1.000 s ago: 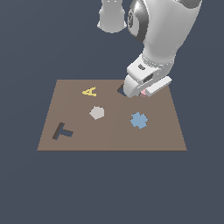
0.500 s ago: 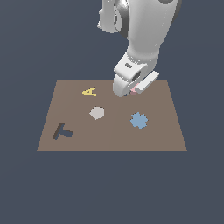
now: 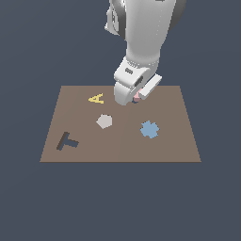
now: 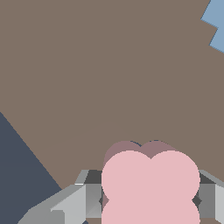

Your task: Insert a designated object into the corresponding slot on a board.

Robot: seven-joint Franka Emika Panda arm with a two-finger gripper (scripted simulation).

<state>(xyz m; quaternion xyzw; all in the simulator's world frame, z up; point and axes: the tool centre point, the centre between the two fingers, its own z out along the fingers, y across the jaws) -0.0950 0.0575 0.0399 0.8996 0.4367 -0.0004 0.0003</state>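
Gripper jaws pinch the pink block squarely between them; a dark sliver, probably the slot, lies directly beneath, mostly hidden.

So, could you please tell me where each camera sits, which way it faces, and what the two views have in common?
Exterior view: off the arm, raised, looking down at the board with its A, pentagon, T and blue piece; the arm's white links and hand show.
Wrist view: on the wrist, looking down past the fingers at the pink block between them.
Shared: board, pink block and blue piece.
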